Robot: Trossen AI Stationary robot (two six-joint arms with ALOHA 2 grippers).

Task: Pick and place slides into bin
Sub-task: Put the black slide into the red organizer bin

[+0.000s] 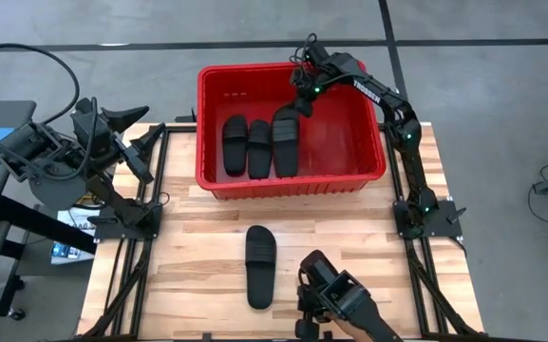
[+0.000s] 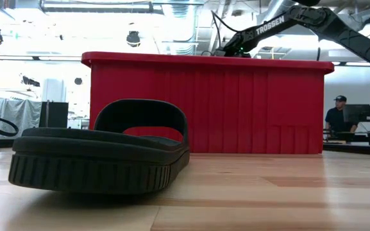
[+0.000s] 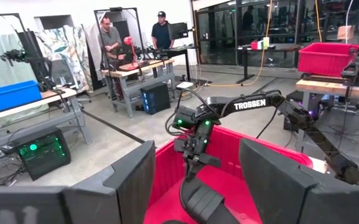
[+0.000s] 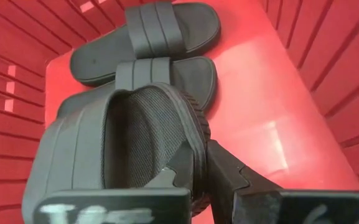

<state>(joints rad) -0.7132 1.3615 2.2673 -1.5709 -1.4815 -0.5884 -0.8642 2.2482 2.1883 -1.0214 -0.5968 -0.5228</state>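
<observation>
Red bin (image 1: 368,142) sits at the far end of the wooden table (image 1: 198,247); everything below is placed relative to it. Right gripper (image 1: 299,106) is inside the bin near its far wall, fingers pinched together on the toe-end sole rim of the third slide (image 1: 285,141), which is tilted, its near end down on the bin floor and its far end lifted at the gripper. Right wrist view shows the dark fingers (image 4: 188,165) clamped on that sole rim, mesh lining visible inside the strap. Two more slides lie flat on the bin floor beside the held one, toward the bin's left wall: second slide (image 1: 258,148) just beside it, first slide (image 1: 235,144) next over, all roughly parallel. Fourth slide (image 1: 259,266) is outside the bin, flat on the table well in front of the bin's near wall, strap up; low view shows it close to the camera with the bin behind it. Left gripper (image 1: 146,157) hangs off the bin's left side past the table edge, fingers spread wide, holding nothing.
</observation>
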